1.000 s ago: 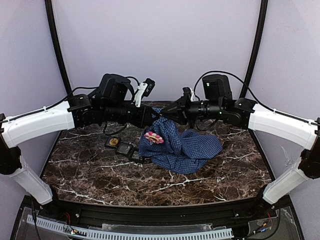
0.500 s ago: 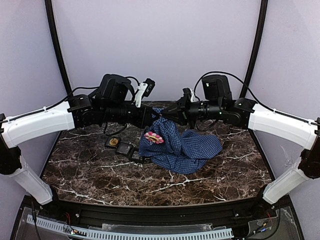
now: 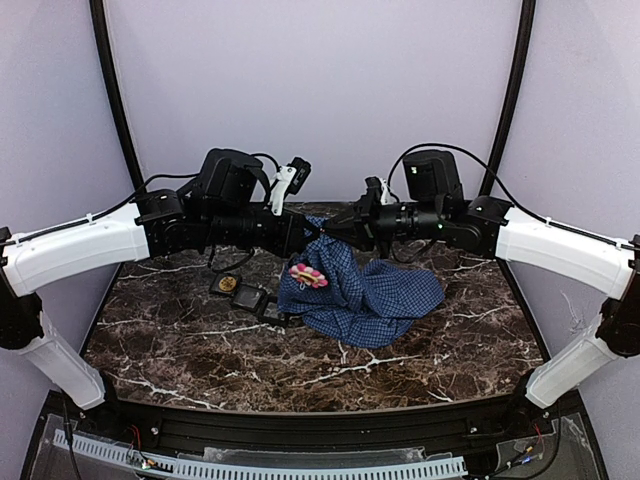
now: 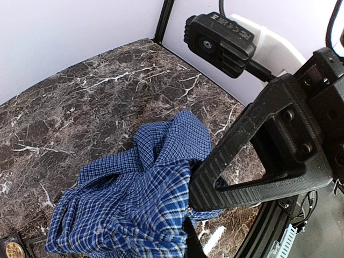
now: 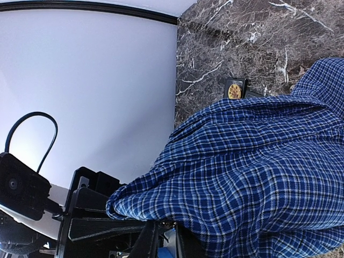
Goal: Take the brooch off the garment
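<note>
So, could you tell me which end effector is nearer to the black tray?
Left. The left end effector holds the garment up just right of the black tray; the right end effector holds the garment farther right.

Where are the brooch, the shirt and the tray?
brooch (image 3: 307, 273): top view, on its pink petals.
shirt (image 3: 380, 298): top view, on the spread lower cloth.
tray (image 3: 248, 298): top view, on its black middle part, left of the shirt.
</note>
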